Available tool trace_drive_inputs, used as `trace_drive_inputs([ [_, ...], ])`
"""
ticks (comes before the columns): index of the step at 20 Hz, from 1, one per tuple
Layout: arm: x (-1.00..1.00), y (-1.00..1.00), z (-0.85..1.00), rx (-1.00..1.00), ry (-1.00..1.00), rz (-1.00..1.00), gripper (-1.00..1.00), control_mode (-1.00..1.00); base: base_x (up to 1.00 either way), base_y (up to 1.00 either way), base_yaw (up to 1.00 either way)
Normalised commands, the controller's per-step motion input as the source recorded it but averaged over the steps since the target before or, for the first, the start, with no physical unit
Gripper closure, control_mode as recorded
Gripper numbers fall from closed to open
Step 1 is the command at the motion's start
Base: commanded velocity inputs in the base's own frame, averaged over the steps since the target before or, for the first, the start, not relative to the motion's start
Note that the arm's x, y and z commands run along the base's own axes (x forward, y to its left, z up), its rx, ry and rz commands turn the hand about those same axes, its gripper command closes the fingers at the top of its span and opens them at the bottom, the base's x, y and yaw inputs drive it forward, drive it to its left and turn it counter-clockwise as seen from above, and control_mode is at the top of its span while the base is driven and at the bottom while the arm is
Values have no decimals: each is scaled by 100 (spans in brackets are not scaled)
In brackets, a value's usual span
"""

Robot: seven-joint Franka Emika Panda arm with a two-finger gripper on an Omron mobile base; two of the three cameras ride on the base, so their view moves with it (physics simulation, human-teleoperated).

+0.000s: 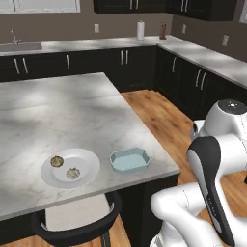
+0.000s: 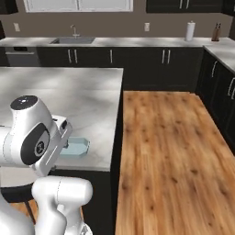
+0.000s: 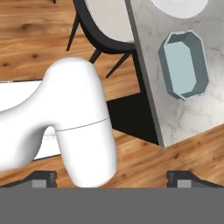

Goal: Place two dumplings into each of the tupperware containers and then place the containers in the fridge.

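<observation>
The end effector (image 3: 112, 178) is seen in the hand view with its two dark fingertips spread wide and nothing held between them; it is poised above the wooden floor beside the island, well apart from the task's things. A light blue tupperware container (image 1: 130, 159) is set near the front corner of the marble tabletop (image 1: 58, 111), just beside a pale round plate (image 1: 70, 168). On the plate two dumplings are shown, one darker (image 1: 57, 161) and one paler (image 1: 73, 172), close together but apart. The container is empty.

Possible faults, as judged from here: because the container lies close to the tabletop edge, it could be pushed off by a descending finger; a small rounded dumpling could be rolled across the plate or slipped from the grip if it is approached off-centre. A dark chair (image 1: 72, 226) is tucked under the edge below the plate.

The container is an elongated octagon, its open side upward; its long axis is laid roughly parallel to the near tabletop edge.
</observation>
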Motion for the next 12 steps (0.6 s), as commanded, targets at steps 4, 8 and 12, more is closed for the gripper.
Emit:
trace_drive_inputs([
  [4, 0, 0, 0, 0, 0, 0, -100, 100, 72, 59, 33],
  [8, 0, 0, 0, 0, 0, 0, -100, 100, 60, 59, 41],
  [12, 13, 14, 0, -3, 0, 7, -100, -100, 20, 38, 18],
])
